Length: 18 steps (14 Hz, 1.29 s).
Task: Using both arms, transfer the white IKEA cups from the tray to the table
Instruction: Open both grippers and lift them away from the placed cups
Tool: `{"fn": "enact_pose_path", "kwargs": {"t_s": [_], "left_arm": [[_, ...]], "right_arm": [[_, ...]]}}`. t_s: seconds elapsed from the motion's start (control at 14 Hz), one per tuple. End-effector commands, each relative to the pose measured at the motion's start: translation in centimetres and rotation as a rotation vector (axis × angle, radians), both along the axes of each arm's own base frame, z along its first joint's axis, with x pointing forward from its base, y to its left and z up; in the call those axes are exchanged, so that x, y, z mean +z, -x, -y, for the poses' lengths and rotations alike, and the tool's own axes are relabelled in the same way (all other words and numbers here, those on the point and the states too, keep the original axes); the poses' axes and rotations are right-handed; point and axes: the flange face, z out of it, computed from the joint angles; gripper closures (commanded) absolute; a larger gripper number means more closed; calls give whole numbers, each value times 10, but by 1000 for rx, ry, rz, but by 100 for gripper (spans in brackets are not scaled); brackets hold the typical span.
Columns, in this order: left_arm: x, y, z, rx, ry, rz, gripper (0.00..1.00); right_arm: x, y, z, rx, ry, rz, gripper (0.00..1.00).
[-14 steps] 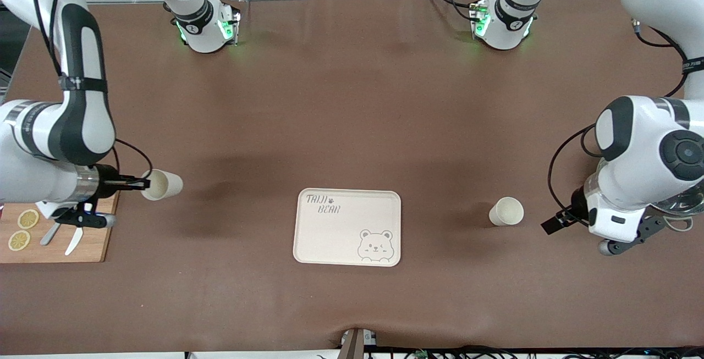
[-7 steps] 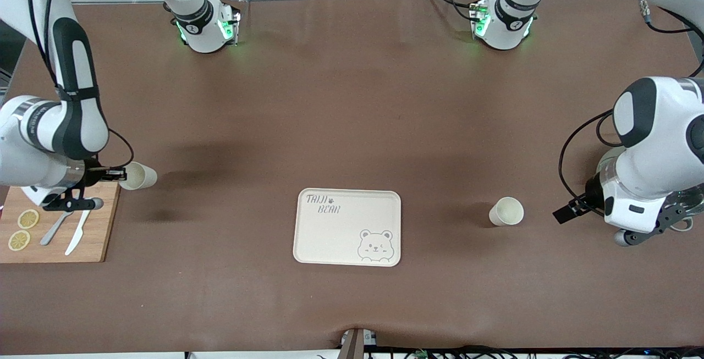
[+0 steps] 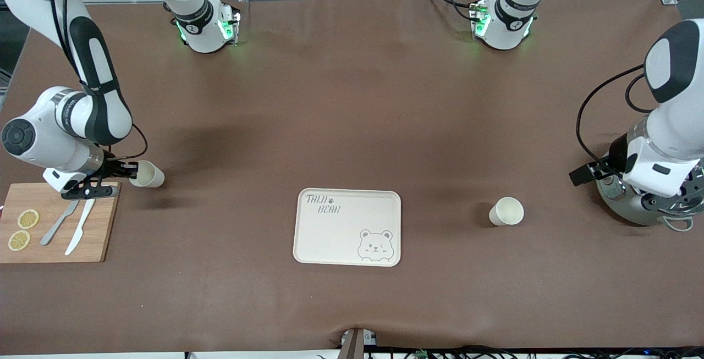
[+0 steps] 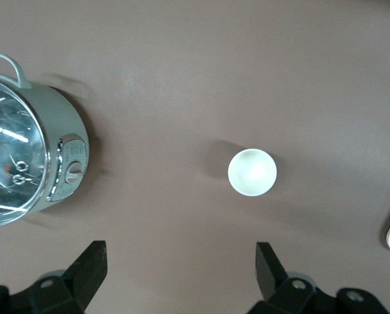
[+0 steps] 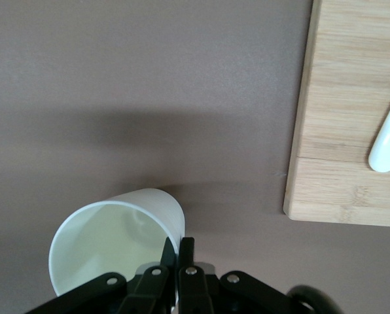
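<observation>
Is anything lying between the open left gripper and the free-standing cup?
No. In the left wrist view, only bare brown table separates the open left gripper from the upright cup; the steel pot sits off beside.

Only legible text: "TAIJI BEAR" on the cream tray (image 3: 347, 227), in its corner toward the right arm's end. Bear face drawn in the diagonal corner. Base markings unreadable.

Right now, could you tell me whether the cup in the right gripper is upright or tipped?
Tipped: the cup leans in the right gripper, its fingers pinching the rim.
</observation>
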Motion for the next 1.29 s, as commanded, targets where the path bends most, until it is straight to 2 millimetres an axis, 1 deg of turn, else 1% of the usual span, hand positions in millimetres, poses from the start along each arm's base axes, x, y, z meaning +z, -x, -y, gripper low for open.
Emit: {"fn": "enact_pose_path", "kwargs": {"t_s": [0.0, 0.14, 0.21, 0.29, 0.36, 0.43, 0.57, 0.64, 0.71, 0.79, 0.86, 0.93, 1.0, 1.07, 1.14, 1.21], "left_arm": [[25, 13, -3, -61, -33, 16, 0], [35, 13, -4, -129, -31, 27, 0], [41, 16, -6, -131, -22, 35, 0], [50, 19, -17, -110, -16, 48, 0], [53, 20, -18, -112, -10, 52, 0], [59, 22, -15, -132, -14, 62, 0], [79, 31, -15, -144, -16, 92, 0], [82, 33, -15, -159, -17, 95, 0], [89, 37, -14, -169, -18, 104, 0], [92, 40, -14, -179, -20, 95, 0], [95, 43, -16, -183, -22, 96, 0], [97, 44, -15, -188, -26, 98, 0], [97, 44, -14, -189, -24, 97, 0], [99, 46, -13, -188, -22, 94, 0], [101, 52, -12, -187, -18, 84, 0], [103, 56, -9, -191, -20, 81, 0]], "right_arm": [[0, 7, -5, -16, -35, 10, 100], [-9, 10, -4, -27, -51, -2, 100], [-9, 10, -4, -21, -51, 0, 98], [-12, 10, -5, -19, -51, -8, 94], [-14, 10, -5, -19, -50, -12, 81], [-14, 9, -5, -22, -51, -11, 51], [-12, 8, -7, -24, -50, -6, 19], [-11, 7, -7, -24, -50, -5, 0], [-9, 6, -7, -25, -50, 0, 0], [-5, 4, -8, -24, -52, 0, 0], [2, -1, -9, -18, -59, -2, 0], [10, -3, -12, -12, -81, -49, 0], [25, -12, -15, 5, -102, -88, 0], [43, -23, -17, 11, -111, -90, 0], [63, -38, -21, 24, -104, -52, 0], [82, -49, -31, 45, -104, -24, 0]]}}
